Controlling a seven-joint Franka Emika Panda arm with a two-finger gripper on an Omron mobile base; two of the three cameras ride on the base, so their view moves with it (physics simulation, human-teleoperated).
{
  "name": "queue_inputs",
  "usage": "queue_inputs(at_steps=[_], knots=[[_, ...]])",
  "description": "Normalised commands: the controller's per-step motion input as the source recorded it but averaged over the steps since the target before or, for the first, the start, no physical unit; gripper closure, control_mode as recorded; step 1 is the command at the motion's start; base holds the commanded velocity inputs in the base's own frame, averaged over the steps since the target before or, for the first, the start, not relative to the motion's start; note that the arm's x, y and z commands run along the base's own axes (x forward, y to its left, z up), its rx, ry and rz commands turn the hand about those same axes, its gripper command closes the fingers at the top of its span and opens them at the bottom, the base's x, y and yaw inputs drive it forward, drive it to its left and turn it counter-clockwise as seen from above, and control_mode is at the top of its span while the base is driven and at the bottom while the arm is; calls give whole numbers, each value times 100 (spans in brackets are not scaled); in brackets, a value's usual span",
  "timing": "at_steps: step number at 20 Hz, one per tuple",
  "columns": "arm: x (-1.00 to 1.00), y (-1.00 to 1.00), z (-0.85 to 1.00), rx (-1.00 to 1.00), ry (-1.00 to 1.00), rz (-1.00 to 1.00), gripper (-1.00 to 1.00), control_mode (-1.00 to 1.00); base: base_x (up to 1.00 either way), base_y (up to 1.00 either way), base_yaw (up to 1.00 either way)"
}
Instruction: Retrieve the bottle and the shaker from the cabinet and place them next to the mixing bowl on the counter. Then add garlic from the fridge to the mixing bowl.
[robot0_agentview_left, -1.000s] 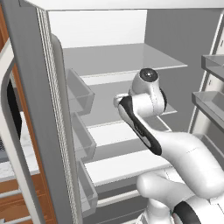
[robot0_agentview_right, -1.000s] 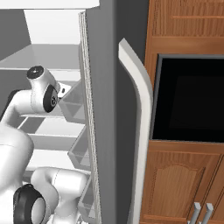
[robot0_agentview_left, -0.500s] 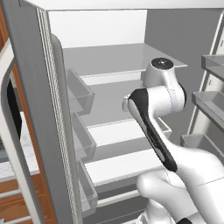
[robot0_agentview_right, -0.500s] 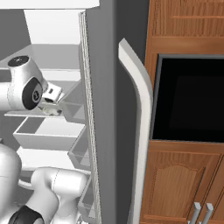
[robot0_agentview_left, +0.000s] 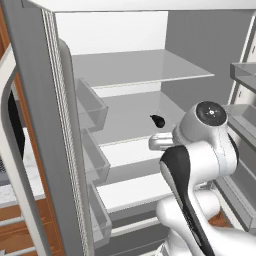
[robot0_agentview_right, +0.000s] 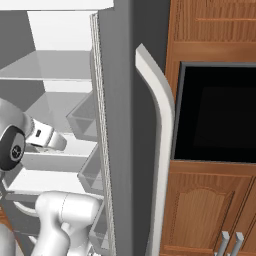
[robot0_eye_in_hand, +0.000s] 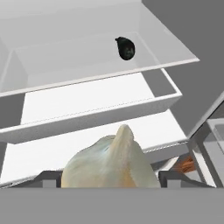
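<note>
Pale, cream-white garlic (robot0_eye_in_hand: 109, 164) sits between the two dark tips of the gripper (robot0_eye_in_hand: 109, 179), which is closed on it and holds it up in front of the open fridge (robot0_agentview_left: 130, 70). Near the front of a middle shelf (robot0_agentview_left: 125, 120) lies a small dark thing (robot0_agentview_left: 158, 120). A brown wooden cabinet (robot0_agentview_right: 210, 210) stands to the right.

A small dark item (robot0_agentview_left: 157, 120) lies on a middle shelf (robot0_agentview_left: 125, 120).
</note>
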Motion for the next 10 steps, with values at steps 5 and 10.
queue_inputs(at_steps=[5,10], knots=[[0,-13,0,2,0,0,100,-100,0,0,0],[-1,0,-2,0,0,0,100,-100,0,0,0]])
